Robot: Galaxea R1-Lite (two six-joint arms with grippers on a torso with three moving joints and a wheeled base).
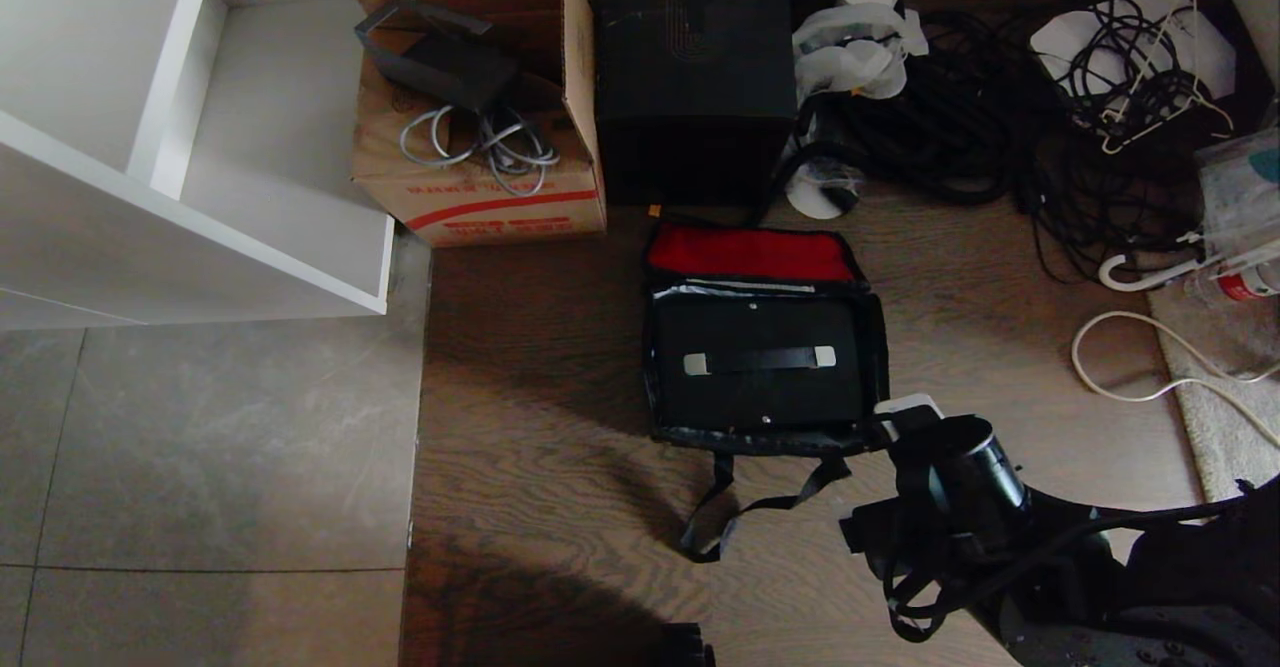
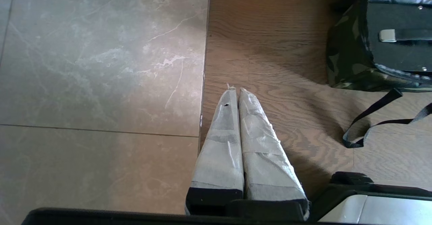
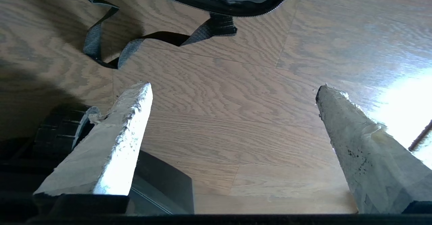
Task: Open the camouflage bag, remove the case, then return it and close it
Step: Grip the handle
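The camouflage bag (image 1: 660, 387) lies on the wooden floor (image 1: 540, 347) with its lid thrown back toward the far wall, red lining (image 1: 750, 252) facing up, so the inside is exposed. The case (image 1: 760, 362) rests flat in the bag, its black strap handle with silver ends uppermost. Whether it has yet been lifted out and returned cannot be judged from this moment; I read the lid as still needing to be closed. The bag's black straps (image 1: 745, 497) trail loose over the floor toward the robot.

The right tool (image 3: 233, 117) hangs just near the bag's front right corner, above bare floor, its taped fingers (image 3: 111, 150) spread wide and grasping nothing; that spot looks handy for reaching the rim or the lid. The left tool (image 2: 238, 93) is parked well to the bag's left, over the seam between the wood and the grey tiles, its fingers pressed together and empty.

Behind the bag stand a taller black box (image 1: 695, 67) and a cardboard box (image 1: 470, 177) holding cables; its red printing is too small to read. Tangled black cables (image 1: 960, 137) lie to the right. No brand shows on bag or case.
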